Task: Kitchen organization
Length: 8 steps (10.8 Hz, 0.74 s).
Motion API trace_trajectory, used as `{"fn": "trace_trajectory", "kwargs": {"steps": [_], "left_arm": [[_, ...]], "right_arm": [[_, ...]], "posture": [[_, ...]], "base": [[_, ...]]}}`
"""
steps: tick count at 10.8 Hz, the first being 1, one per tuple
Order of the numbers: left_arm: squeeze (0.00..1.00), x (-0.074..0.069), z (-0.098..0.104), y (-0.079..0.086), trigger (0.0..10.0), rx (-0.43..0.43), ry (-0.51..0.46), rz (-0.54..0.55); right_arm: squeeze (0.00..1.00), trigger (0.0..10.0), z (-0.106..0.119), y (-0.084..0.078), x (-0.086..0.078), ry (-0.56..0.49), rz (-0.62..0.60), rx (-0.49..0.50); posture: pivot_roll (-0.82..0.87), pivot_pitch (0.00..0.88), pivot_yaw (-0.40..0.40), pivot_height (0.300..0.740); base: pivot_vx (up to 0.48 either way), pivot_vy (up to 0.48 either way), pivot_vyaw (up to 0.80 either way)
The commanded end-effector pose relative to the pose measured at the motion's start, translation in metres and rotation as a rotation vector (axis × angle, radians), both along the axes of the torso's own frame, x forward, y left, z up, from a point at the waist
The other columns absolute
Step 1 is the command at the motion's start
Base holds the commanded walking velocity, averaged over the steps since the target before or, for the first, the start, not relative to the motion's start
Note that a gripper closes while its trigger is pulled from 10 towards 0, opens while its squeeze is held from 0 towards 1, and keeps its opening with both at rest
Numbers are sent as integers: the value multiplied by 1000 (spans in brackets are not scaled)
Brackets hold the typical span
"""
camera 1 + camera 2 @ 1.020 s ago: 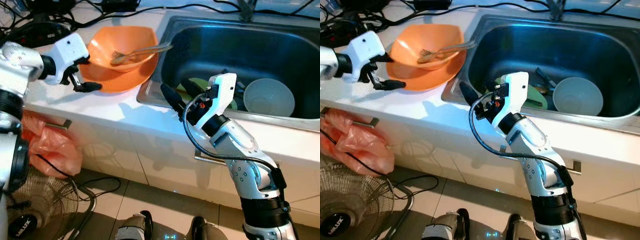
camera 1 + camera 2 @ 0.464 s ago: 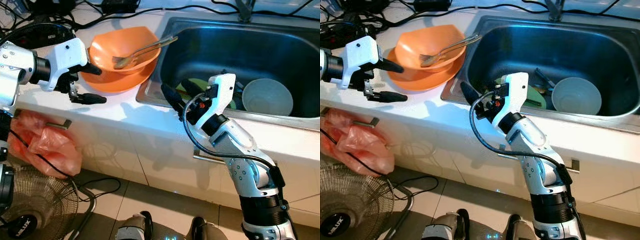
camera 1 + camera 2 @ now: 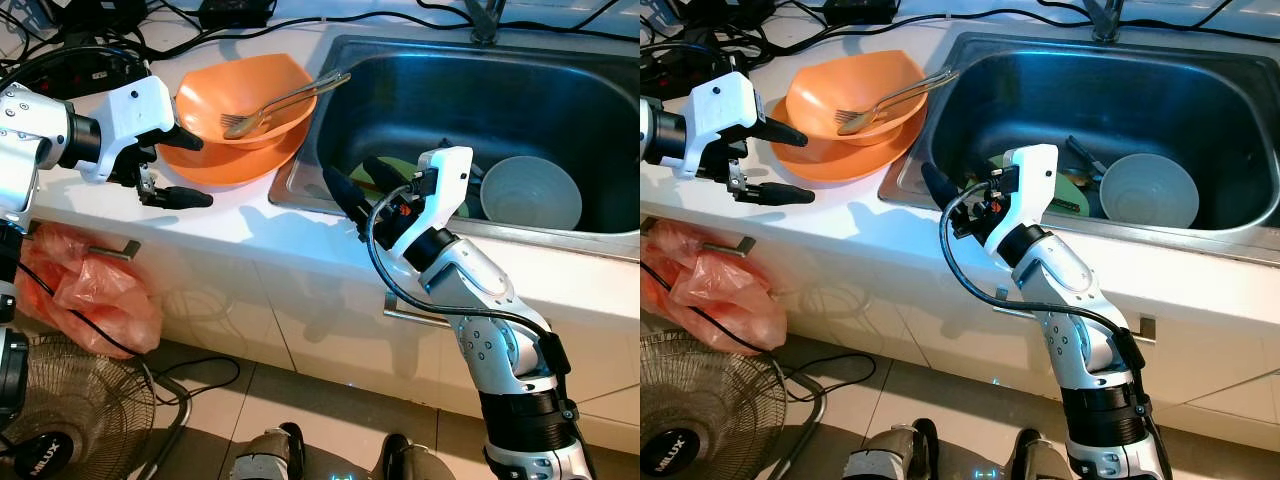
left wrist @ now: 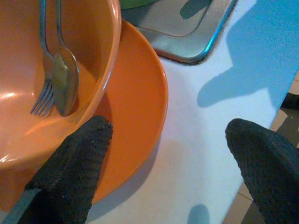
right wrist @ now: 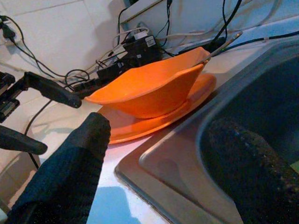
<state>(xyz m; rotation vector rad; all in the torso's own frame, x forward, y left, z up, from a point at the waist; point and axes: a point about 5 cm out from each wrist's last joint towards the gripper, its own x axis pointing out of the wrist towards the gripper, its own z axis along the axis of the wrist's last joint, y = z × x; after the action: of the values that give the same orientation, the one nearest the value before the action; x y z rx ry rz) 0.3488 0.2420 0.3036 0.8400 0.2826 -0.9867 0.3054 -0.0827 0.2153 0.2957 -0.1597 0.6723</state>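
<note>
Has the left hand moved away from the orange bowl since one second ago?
Yes. The left hand has opened and drawn back slightly from the orange plastic bowl, toward the counter's front edge. It no longer reaches under the orange plate.

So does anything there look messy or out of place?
A fork and spoon lie loose in the orange bowl, their handles poking over its rim toward the sink. A tangle of cables clutters the counter behind the bowl. Nothing looks spilled or broken.

Bright, bluish light washes the white desk (image 3: 250, 215), arm shadows fall crisp across it, glare streaks the sink (image 3: 520, 60) wall, close fingertips (image 4: 70, 172) blur.
</note>
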Motion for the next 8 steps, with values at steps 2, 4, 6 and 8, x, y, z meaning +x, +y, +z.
{"fn": "trace_trajectory", "kwargs": {"steps": [2, 4, 6, 8], "left_arm": [[0, -4, 6, 4, 10000, -1, -10, -10], [0, -4, 6, 4, 10000, -1, -10, -10], [0, -8, -18, -67, 10000, -530, -128, 36], [0, -7, -3, -61, 10000, -553, -175, 45]], "right_arm": [[0, 10000, 2, 2, 0, -11, 13, 3], [0, 10000, 2, 2, 0, -11, 13, 3], [0, 10000, 0, -9, 12, -9, -56, -9], [0, 10000, -1, -10, 12, -7, -60, -10]], "posture": [[148, 164, 101, 740], [148, 164, 101, 740], [149, 157, 97, 740], [152, 156, 98, 740]], "base": [[0, 0, 0], [0, 0, 0], [0, 0, 0], [0, 0, 0]]}}
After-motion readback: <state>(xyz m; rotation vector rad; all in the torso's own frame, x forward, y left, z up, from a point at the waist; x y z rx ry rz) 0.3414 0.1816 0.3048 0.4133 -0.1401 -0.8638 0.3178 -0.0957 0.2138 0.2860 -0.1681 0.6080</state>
